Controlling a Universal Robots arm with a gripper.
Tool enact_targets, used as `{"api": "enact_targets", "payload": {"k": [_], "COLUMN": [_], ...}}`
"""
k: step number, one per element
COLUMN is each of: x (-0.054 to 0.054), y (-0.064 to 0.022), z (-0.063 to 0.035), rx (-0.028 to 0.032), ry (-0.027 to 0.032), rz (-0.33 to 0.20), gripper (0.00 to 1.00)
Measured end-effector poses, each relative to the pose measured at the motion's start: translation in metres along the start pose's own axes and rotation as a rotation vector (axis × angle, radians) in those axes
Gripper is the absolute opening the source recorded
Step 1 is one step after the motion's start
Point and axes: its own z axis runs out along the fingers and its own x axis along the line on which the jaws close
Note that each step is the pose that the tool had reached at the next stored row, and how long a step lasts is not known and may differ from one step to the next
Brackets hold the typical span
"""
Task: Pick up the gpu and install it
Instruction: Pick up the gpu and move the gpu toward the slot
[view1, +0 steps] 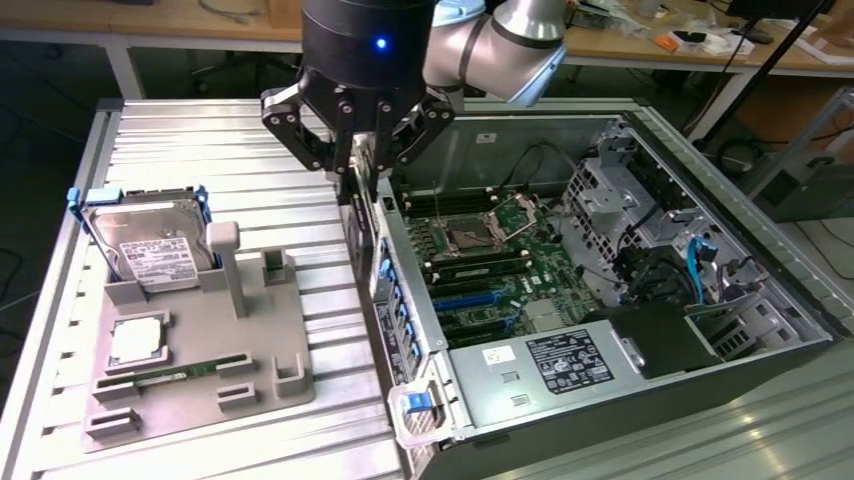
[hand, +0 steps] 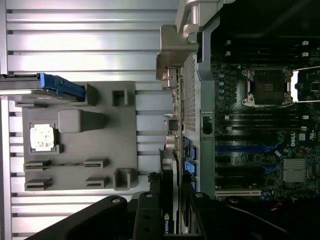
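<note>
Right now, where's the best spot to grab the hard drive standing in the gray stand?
Probably its top edge, coming straight down from above. The hard drive stands upright in the gray stand, its bottom tucked into a slot, so the top half is free; pinch the two flat faces.

Silver-grey arm (view1: 523, 40); black wrist (view1: 350, 55) with blue light (view1: 380, 43); black linked claw (view1: 358, 172).

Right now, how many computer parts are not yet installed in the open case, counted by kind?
Boxy silver hard drive with blue rails: 1
Square silver processor chip: 1
Narrow green memory stick: 1
Thin dark gpu card, held in the gripper: 1
Total: 4
</note>
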Motion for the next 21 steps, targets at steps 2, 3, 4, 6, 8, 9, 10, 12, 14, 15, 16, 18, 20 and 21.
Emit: {"api": "enact_targets", "payload": {"k": [2, 3, 4, 6, 8, 9, 10, 12, 14, 15, 16, 18, 20, 21], "x": [-0.003, -0.004, -0.005, -0.007, -0.01, -0.011, -0.012, -0.014, -0.017, -0.018, -0.019, -0.022, -0.025, -0.026], "y": [0.0, 0.0001, 0.0001, 0.0001, 0.0001, 0.0001, 0.0001, 0.0002, 0.0002, 0.0002, 0.0002, 0.0002, 0.0002, 0.0003], "z": [0.0001, 0.0001, 0.0001, 0.0002, 0.0002, 0.0002, 0.0003, 0.0003, 0.0004, 0.0004, 0.0005, 0.0005, 0.0006, 0.0006], "rx": [0.0, 0.0001, 0.0001, 0.0001, 0.0001, 0.0001, 0.0, 0.0001, 0.0, 0.0, 0.0001, 0.0001, 0.0, 0.0001], "ry": [0.0002, 0.0002, 0.0003, 0.0004, 0.0006, 0.0006, 0.0006, 0.0009, 0.001, 0.0011, 0.0012, 0.0014, 0.0016, 0.0017], "rz": [0.0, 0.0, 0.0, 0.0, 0.0, 0.0, 0.0, 0.0, 0.0, 0.0, 0.0, 0.0, 0.0, 0.0], "gripper": [0.27, 0.27, 0.27, 0.27, 0.27, 0.27, 0.27, 0.27, 0.27, 0.27, 0.27, 0.27, 0.27, 0.27]}}
